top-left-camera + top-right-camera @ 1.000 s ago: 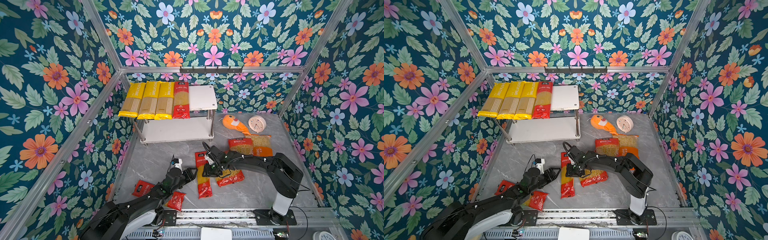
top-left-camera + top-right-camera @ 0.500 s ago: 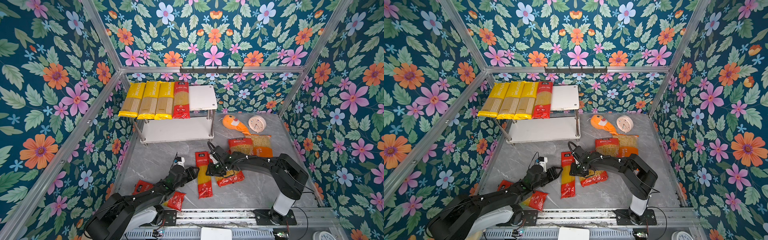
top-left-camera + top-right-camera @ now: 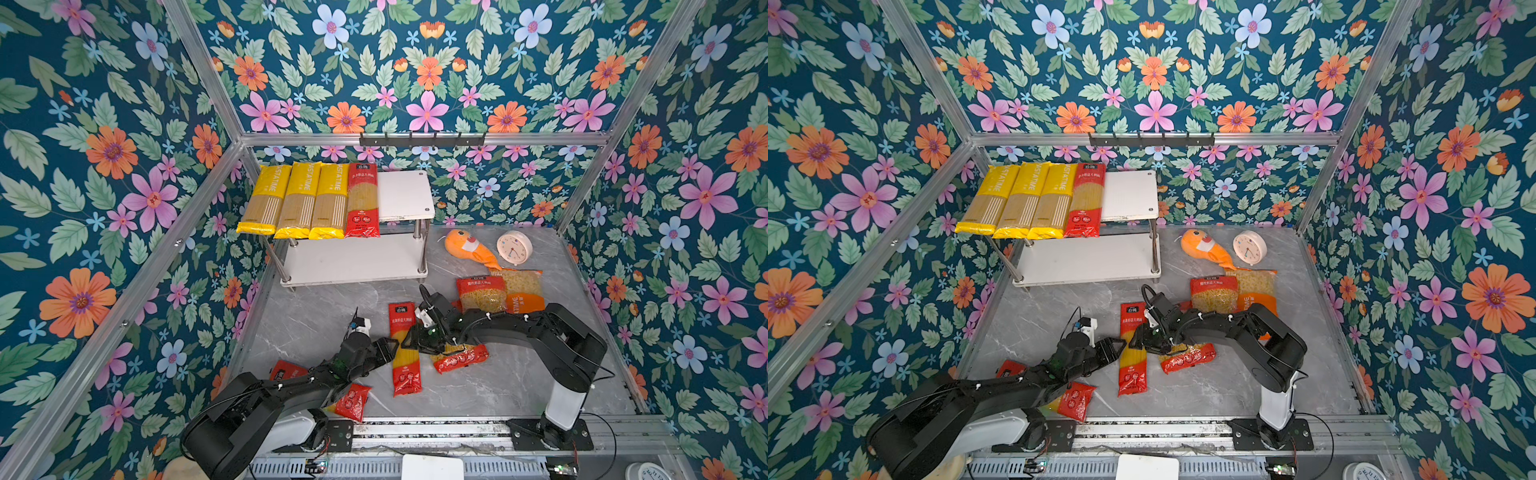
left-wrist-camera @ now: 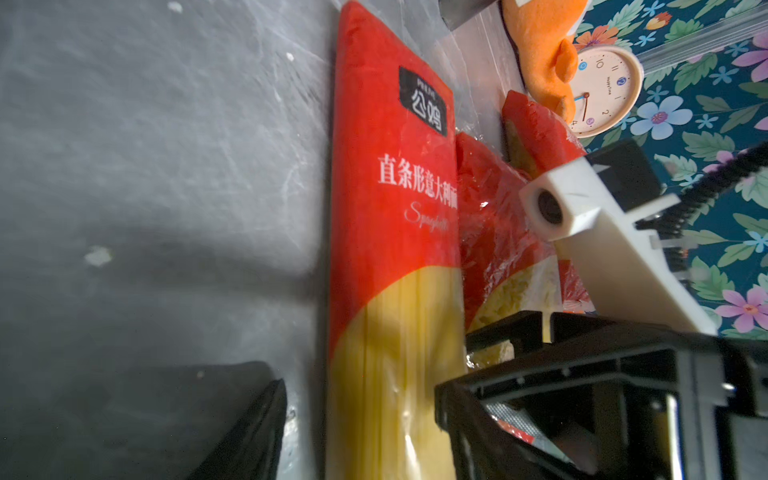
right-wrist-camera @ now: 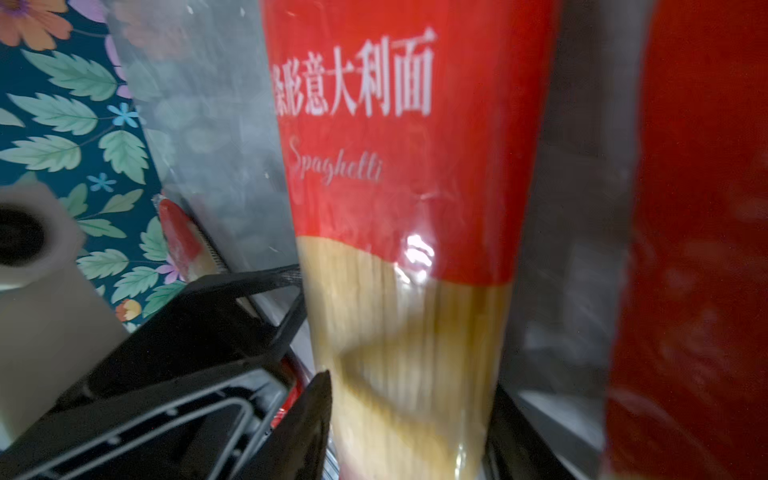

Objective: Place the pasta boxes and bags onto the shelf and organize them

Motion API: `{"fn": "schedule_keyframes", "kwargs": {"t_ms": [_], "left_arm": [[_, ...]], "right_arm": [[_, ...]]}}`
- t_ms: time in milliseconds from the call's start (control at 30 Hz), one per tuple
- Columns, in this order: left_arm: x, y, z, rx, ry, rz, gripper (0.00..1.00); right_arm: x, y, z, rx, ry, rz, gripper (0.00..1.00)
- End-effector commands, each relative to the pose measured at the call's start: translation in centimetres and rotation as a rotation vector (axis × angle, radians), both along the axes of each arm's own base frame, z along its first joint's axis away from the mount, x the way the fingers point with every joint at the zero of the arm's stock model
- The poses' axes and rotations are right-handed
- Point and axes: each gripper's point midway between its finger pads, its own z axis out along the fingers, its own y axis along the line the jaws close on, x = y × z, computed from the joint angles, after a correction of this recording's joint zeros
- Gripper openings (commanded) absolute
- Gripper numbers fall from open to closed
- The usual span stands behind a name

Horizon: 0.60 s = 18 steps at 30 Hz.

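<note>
A long red spaghetti pack [image 3: 405,353] lies flat mid-table. My left gripper [image 3: 392,351] is open astride it, with a gap beside one finger [image 4: 257,428]. My right gripper [image 3: 413,343] reaches in from the other side, open, its fingers [image 5: 316,411] close against the pack's long edges. The shelf [image 3: 405,195] carries three yellow packs [image 3: 299,199] and one red pack [image 3: 362,199] on its top board. A wide red bag [image 3: 481,293] and an orange bag [image 3: 521,291] lie at the right. Another red bag [image 3: 461,357] lies under my right arm, and a red pack [image 3: 351,401] under my left arm.
An orange plush fish [image 3: 467,249] and a round clock [image 3: 514,248] lie behind the bags at the back right. A black hook rail [image 3: 422,139] hangs on the back wall. Flowered walls close in three sides. The shelf's lower board [image 3: 353,259] is bare.
My left gripper has lowered until it straddles the red spaghetti pack. My right gripper's jaws have widened around the same pack. The pack has stayed in place.
</note>
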Motion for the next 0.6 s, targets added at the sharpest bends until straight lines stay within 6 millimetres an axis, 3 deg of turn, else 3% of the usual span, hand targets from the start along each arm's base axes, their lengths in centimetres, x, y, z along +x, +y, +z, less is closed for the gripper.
{"fn": "schedule_keyframes", "kwargs": {"t_ms": [0,333,567], "left_arm": [[0.0,-0.2,-0.2,-0.021,0.007,0.001,0.60],[0.0,-0.8,-0.6,-0.044,0.028,-0.012,0.36],[-0.3,-0.5,0.0,-0.035,0.018,-0.018,0.34]], "right_arm": [[0.5,0.2,-0.4,0.042,0.014,-0.047,0.54],[1.1,0.7,-0.3,0.095,-0.023,-0.039,0.39],[1.6,1.1,0.7,0.130,-0.075,-0.031,0.20]]}}
